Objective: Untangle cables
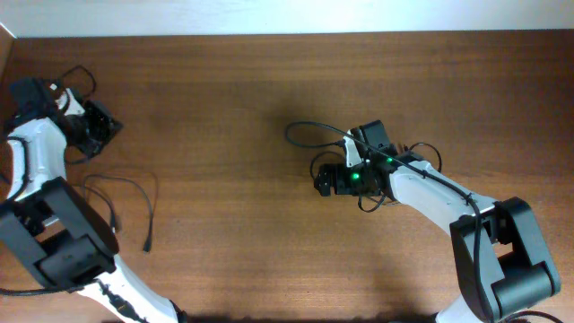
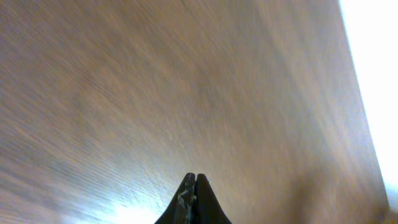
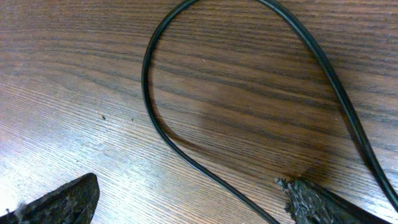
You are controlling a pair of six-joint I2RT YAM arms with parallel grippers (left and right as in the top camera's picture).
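**A:** What's on the left?

**B:** A cable [image 1: 150, 224] lies loose on the table [image 1: 233, 251]. It runs rightward, then bends toward the robot's side, where its plug end points. The left pincer [image 2: 194, 182] sits well apart from it, further back, jaws pressed together on nothing.

**A:** And on the right?

**B:** A second cable [image 3: 147, 81] forms a loop bulging leftward, its long axis roughly left to right. The right pincer [image 3: 186, 180] hovers there with its jaws spread wide. The loop lies just ahead of the fingers, one strand passing between them, unclamped.
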